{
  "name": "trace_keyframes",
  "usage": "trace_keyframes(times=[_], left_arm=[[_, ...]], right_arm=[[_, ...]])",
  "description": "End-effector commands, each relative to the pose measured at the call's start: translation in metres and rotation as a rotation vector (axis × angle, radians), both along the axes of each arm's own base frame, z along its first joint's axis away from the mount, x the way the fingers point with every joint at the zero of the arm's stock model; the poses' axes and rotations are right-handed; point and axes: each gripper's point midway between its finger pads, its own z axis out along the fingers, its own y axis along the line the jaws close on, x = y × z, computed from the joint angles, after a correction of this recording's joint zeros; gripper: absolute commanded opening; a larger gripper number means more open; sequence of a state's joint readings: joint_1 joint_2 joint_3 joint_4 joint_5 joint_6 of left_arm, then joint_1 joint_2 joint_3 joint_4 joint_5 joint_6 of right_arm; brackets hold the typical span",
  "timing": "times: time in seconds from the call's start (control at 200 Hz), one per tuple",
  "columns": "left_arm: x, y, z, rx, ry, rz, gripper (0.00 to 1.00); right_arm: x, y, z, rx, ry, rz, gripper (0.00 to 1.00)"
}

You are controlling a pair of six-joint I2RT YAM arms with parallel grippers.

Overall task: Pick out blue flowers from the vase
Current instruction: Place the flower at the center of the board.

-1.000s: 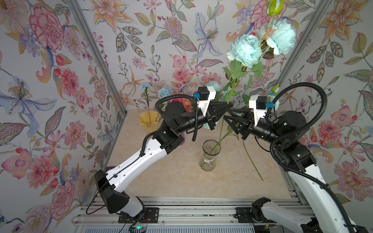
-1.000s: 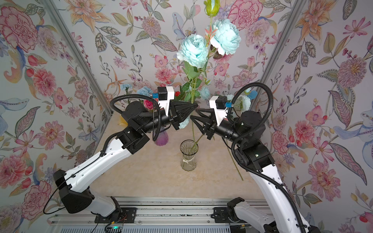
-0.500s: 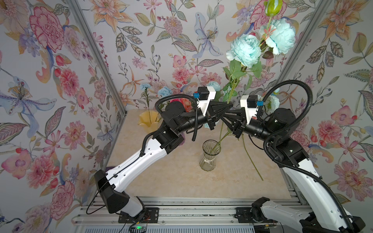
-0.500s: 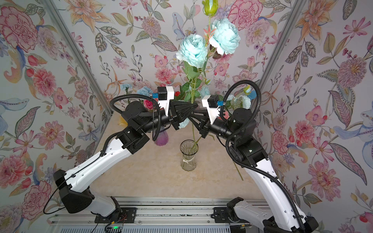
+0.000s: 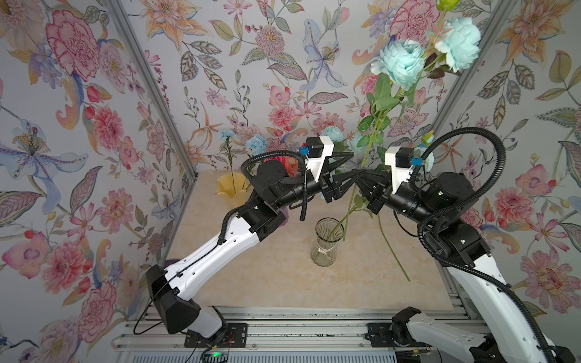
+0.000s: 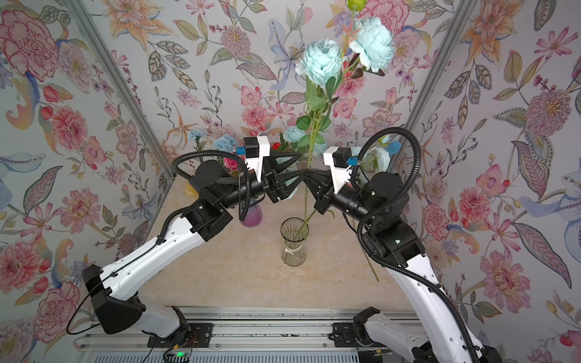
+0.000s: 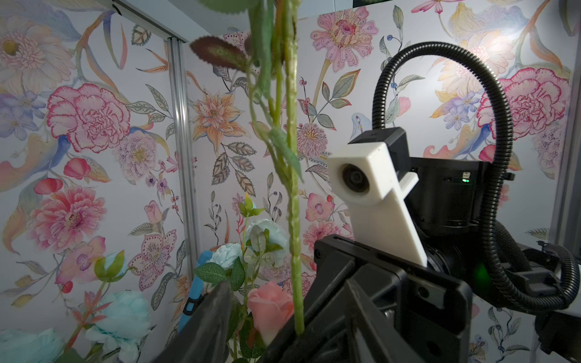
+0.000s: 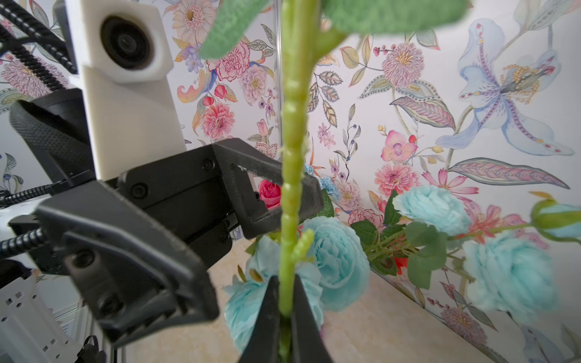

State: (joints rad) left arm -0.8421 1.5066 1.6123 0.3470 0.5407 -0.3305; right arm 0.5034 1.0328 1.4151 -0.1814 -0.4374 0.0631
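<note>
Right gripper first: we see its two black fingers pinched tight on the green stem of the tall aqua spray, gripping it partway up, below the leaves. Opposite it, tip to tip, the left gripper has its jaws spread apart at the same stem. Neither of its fingers touches the stem.

We find the held spray close to upright, its two pale aqua ruffled blooms and a green bud high above both arms. Below the grip the stem hangs free, its end beside the mouth of the clear glass vase, which stands upright near the middle of the beige table with twine tied round its neck.

More aqua blooms lie low along the back right wall, behind the right arm, and a long green stem stretches across the table to the right of the glass vase. At the back left we see a yellow vase holding a sky-blue carnation on a thin stem. A purple vase shows under the left arm, a pink-red rose above it, both half hidden by that arm.
</note>
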Motion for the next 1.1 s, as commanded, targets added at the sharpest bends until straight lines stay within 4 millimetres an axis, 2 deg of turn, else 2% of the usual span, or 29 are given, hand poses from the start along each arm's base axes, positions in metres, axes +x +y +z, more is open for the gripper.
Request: trace_keyframes(times=[0.0,0.165,0.26,0.375,0.505,0.676,0.801,0.921,1.096], left_arm=[[-0.005,0.020,0.020,-0.054,-0.054,0.052,0.67],[-0.010,0.038,0.020,-0.100,-0.087,0.118,0.74],[-0.016,0.052,0.021,-0.124,-0.111,0.171,0.74],[-0.011,0.064,0.014,-0.114,-0.127,0.277,0.74],[0.008,0.082,0.001,-0.071,-0.110,0.447,0.74],[0.020,0.116,-0.012,-0.071,-0.096,0.637,0.74],[0.025,0.128,-0.035,-0.076,-0.073,0.705,0.74],[0.031,0.139,-0.067,-0.078,-0.036,0.766,0.74],[0.036,0.161,-0.131,-0.083,0.040,0.856,0.73]], right_arm=[[-0.008,-0.021,0.019,0.021,-0.052,-0.086,0.02],[-0.013,-0.049,0.026,0.047,-0.015,-0.194,0.00],[-0.017,-0.073,0.027,0.066,0.027,-0.288,0.00],[-0.022,-0.108,0.024,0.072,0.051,-0.441,0.00],[-0.017,-0.146,0.009,0.053,0.082,-0.645,0.00],[0.005,-0.175,-0.021,0.001,0.157,-0.814,0.00],[0.020,-0.198,-0.040,0.002,0.215,-0.902,0.00],[0.036,-0.226,-0.063,0.035,0.305,-0.944,0.00],[0.063,-0.265,-0.114,0.165,0.474,-0.903,0.00]])
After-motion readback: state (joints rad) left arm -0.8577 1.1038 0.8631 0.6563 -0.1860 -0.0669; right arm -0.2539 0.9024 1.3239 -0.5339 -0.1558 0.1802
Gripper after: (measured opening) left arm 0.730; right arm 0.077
